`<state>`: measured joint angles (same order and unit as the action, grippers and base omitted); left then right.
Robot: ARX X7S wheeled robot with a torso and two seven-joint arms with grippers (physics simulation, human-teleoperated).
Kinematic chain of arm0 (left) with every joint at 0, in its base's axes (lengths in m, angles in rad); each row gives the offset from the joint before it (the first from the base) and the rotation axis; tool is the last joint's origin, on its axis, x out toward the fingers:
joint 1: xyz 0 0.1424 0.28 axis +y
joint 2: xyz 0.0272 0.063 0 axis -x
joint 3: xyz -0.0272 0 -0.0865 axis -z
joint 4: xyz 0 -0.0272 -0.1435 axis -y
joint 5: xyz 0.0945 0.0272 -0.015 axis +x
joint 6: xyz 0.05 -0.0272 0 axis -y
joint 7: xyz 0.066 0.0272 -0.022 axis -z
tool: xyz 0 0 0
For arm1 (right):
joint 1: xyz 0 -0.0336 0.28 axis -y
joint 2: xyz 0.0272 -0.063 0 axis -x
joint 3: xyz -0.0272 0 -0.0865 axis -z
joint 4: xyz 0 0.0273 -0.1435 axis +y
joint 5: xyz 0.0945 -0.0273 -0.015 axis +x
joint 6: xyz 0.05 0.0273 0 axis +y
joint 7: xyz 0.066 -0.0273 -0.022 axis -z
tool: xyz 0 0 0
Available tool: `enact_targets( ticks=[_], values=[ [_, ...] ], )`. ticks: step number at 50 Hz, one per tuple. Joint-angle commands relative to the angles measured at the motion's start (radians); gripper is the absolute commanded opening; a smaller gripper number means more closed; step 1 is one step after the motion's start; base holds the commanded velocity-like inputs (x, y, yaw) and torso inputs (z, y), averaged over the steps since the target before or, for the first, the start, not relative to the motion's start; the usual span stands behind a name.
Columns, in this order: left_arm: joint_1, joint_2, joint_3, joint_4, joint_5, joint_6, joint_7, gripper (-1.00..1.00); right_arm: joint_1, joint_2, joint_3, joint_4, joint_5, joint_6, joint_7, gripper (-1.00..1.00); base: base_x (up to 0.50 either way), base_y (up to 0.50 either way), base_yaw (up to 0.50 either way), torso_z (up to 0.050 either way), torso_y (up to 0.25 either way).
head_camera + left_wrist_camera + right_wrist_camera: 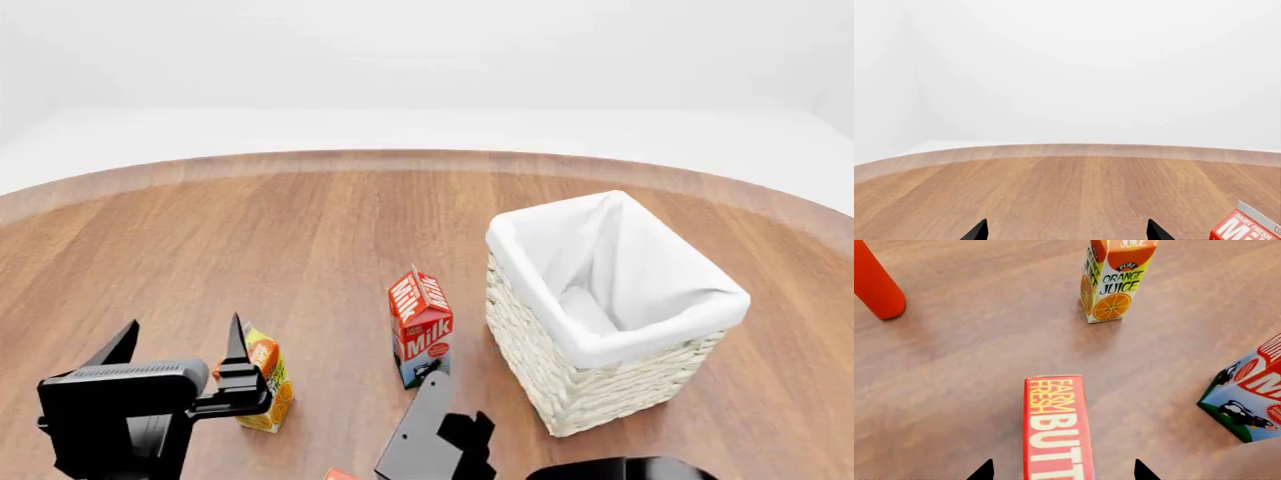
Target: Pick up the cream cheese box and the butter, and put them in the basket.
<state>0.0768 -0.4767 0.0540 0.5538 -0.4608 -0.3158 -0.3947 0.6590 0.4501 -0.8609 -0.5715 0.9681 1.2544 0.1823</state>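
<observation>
The red-orange rectangular butter box (1056, 427) runs off the right wrist picture's edge mid-word; in the head view only its red corner (338, 474) shows. The red-and-white gabled milk carton (1244, 228) is cropped in both wrist views. The orange rounded cylinder (876, 285) is cut off. The black left gripper (187, 352) covers part of the orange juice carton (264, 379).

Bright, even light all over, soft and white, seeming to come from above. No glare anywhere. Only faint, soft shadows: a small one beside the orange juice carton (1116, 280), one under the milk carton (420, 326), a dim one inside the basket (607, 355). Sharp and clear on the butter (1056, 430) letters. Table (1067, 190) edge bent into a curve, like through a wide lens. Slightly fuzzy wood grain up close.
</observation>
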Motion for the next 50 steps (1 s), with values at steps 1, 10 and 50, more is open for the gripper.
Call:
enact_targets(
  ticks=[1, 10, 50],
  values=[
    [0.002, -0.004, 0.001, 0.007, -0.002, -0.004, -0.004, 1.0, -0.004, 0.002, -0.044, 0.041, -0.042, -0.035, -0.025, 1.0, 0.0, 0.0, 0.0, 0.0, 0.0],
    [0.002, -0.003, 0.003, -0.001, -0.001, 0.003, -0.002, 1.0, -0.011, -0.001, -0.08, 0.08, -0.077, -0.065, -0.044, 1.0, 0.0, 0.0, 0.0, 0.0, 0.0],
    [0.003, -0.009, 0.01, 0.001, -0.005, 0.006, -0.008, 1.0, -0.01, -0.015, -0.172, 0.19, -0.156, -0.143, -0.103, 1.0, 0.0, 0.0, 0.0, 0.0, 0.0]
  ],
)
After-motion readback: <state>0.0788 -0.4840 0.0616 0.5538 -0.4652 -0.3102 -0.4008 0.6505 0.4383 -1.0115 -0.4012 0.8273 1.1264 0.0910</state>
